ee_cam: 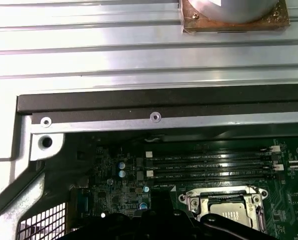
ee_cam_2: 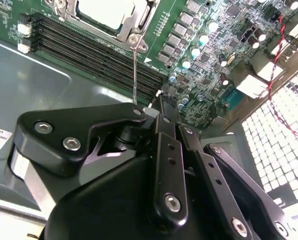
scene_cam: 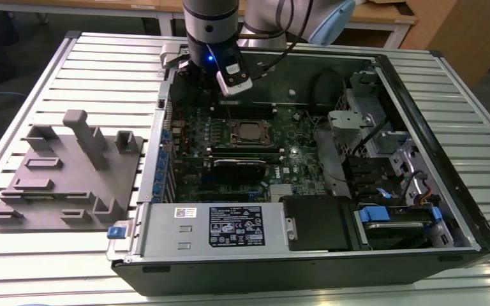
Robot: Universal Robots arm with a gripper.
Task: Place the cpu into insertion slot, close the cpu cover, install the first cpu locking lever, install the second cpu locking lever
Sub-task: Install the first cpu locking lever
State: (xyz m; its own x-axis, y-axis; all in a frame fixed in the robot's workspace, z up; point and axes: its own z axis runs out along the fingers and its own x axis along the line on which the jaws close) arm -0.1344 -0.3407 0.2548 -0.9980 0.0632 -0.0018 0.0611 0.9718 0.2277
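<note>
The cpu (ee_cam_2: 106,11) lies flat in the insertion slot (scene_cam: 237,132), its dull silver top facing up, and the cpu cover (ee_cam: 223,194) looks to be folded down around it, the frame sitting level on every side that I can see. From the corner of the insertion slot, just by a small screw, a thin wire locking lever (ee_cam_2: 134,70) stands up and away from the board, not latched. Its free end reaches right to the tip of the hand (ee_cam_2: 157,102), which hangs close above the board just beside the insertion slot. The hand is pressed together, but whether it is pinching that wire I cannot tell. The long black memory slots (ee_cam_2: 94,47) run alongside the insertion slot, between it and the hand. Further out from the insertion slot come the walls of the open computer case (scene_cam: 415,83), then the slatted metal surface (scene_cam: 100,57), and well apart a grey moulded fixture (scene_cam: 66,172). To my eye the seating and the cover are done and the first lever is the step in hand. It calls for a sure hold on a very thin wire, swung down and hooked without scraping the memory slots
</note>
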